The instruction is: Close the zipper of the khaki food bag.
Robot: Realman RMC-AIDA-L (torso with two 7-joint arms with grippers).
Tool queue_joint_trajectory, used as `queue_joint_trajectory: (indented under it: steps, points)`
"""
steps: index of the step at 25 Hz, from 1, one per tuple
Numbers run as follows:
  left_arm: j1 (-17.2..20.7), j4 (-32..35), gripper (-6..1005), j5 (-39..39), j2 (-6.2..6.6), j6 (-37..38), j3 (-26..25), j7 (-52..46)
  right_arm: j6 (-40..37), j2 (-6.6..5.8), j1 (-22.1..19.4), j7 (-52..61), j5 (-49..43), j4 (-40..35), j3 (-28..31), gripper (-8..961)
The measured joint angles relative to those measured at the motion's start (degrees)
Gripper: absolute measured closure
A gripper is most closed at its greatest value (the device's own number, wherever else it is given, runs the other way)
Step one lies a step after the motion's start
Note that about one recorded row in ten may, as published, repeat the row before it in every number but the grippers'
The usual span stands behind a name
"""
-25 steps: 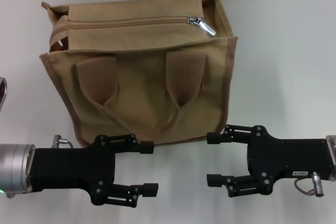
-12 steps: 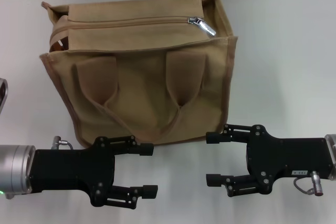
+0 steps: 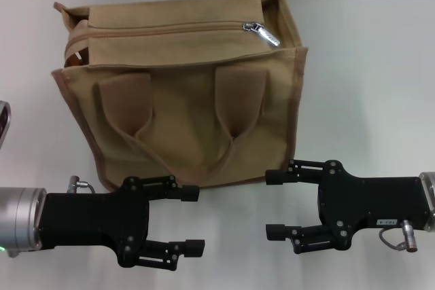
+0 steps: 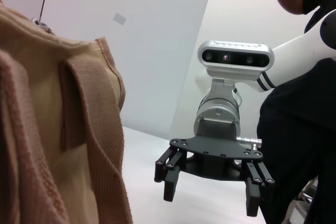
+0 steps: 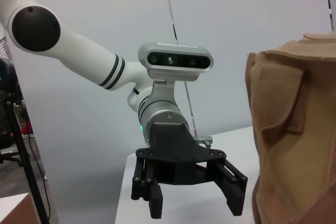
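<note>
The bag (image 3: 180,93) stands upright on the table (image 3: 367,79) with its handled front toward the robot and its top panel turned up, which leaves the zipper (image 3: 170,28) exposed for a reach from above. The silver pull tab (image 3: 264,34) lies near the bag's right end; the left end of the top appears to gape a little, so the zip seems not fully shut. Both grippers hover low in front of the bag, fingers spread and empty: the left gripper (image 3: 189,219) by its lower left corner, the right gripper (image 3: 277,204) just off its lower right corner. The tab sits well beyond and above the right gripper, which looks the better placed to reach it.
</note>
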Motion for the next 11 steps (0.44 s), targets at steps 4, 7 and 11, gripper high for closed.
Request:
queue_joint_trajectory:
  steps: [4,7,11]
  points:
    - [-0.01,0.00,166,0.00,-0.04,0.00,0.00,0.10,0.00,0.00,0.06,0.00,0.00,0.00,0.05,143]
    - [-0.01,0.00,166,0.00,-0.05,0.00,0.06,0.12,0.00,0.00,0.06,0.00,0.00,-0.01,0.06,143]
    - [0.00,0.00,166,0.00,-0.06,0.00,0.31,0.32,0.00,0.05,0.05,0.00,0.00,0.00,-0.06,143]
